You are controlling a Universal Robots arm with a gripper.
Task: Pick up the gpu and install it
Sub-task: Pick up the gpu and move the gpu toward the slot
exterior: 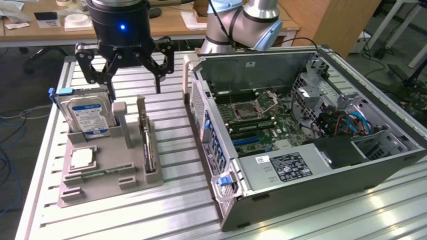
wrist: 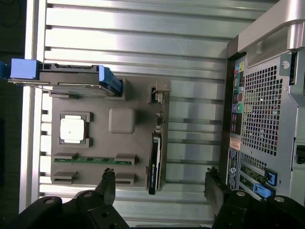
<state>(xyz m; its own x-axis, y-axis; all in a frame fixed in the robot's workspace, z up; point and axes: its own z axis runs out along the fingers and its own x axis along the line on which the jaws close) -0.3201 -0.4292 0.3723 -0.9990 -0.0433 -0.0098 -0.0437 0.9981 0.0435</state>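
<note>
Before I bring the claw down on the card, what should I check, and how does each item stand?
1. Claw open and holding nothing: ok.
2. gpu standing on edge in the grey holder: ok.
3. Claw fingers on either side of the gpu's line, wrist view: ok.
4. Hard drive apart from the claw: ok.
5. Computer case open, motherboard exposed: ok.
6. Free slot for the gpu: ok.
</note>
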